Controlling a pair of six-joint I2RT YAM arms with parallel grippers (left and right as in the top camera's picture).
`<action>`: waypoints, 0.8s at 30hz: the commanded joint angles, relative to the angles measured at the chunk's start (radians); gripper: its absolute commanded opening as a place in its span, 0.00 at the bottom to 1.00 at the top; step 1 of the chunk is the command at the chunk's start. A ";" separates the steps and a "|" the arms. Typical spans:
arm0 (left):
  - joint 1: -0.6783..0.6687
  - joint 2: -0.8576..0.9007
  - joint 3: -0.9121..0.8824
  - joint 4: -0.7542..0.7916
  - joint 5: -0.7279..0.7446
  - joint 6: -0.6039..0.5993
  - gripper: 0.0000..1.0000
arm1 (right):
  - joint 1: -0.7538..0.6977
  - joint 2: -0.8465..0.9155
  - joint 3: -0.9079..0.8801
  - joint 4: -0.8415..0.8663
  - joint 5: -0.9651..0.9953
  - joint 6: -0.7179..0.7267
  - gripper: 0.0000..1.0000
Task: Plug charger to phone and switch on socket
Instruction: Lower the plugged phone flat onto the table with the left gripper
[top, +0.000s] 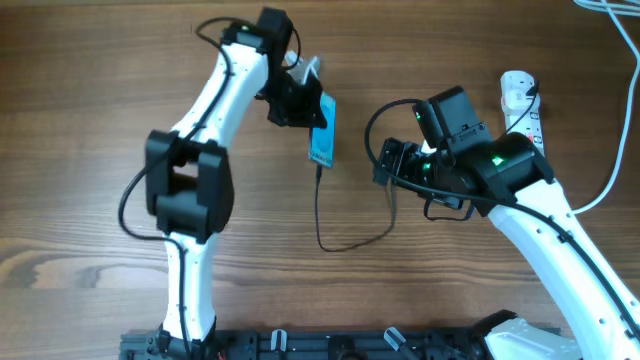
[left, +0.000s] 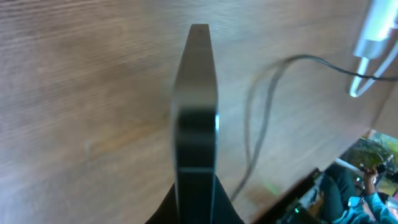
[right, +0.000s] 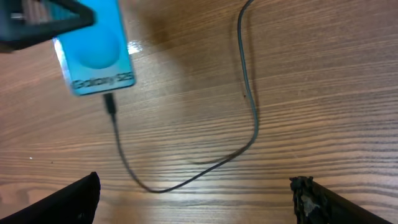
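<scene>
The left tool (top: 298, 103) was closed on the phone (top: 322, 130), pinching it by its upper end and holding it near the middle of the desk (top: 80, 80); in the left wrist view the phone appeared edge-on, rising from between the jaws. Its cyan screen faced up towards the overhead camera. The charger (top: 318, 210) ran from the phone's lower edge down across the wood, looped, and climbed back towards the right arm. In the right wrist view its connector tip (right: 111, 104) met the bottom edge of the phone, in line with the port; whether it was fully seated could not be told. The right tool (right: 196, 200) hung over the cable loop with its fingers spread wide, gripping nothing and clear of the cable.

By my reading, the plugging step was at or just past its finish, and the switch was what remained. The socket (top: 522, 105) lay well apart from the phone, near the right edge of the desk beyond the right arm's elbow; its switch was too small to make out. The next move probably called for the left arm to set the phone down and let go of it; the left tool would do well to lower the phone steadily so the slack cable did not tug the connector loose.
</scene>
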 joint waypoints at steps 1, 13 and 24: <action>-0.003 0.045 0.008 0.029 0.002 -0.035 0.04 | 0.000 -0.012 0.013 -0.002 0.002 0.003 1.00; -0.040 0.068 0.008 0.072 -0.066 -0.101 0.04 | 0.000 -0.012 0.013 0.048 0.005 -0.002 1.00; -0.054 0.069 0.008 0.056 -0.114 -0.154 0.04 | 0.000 -0.002 0.012 0.048 0.005 -0.003 1.00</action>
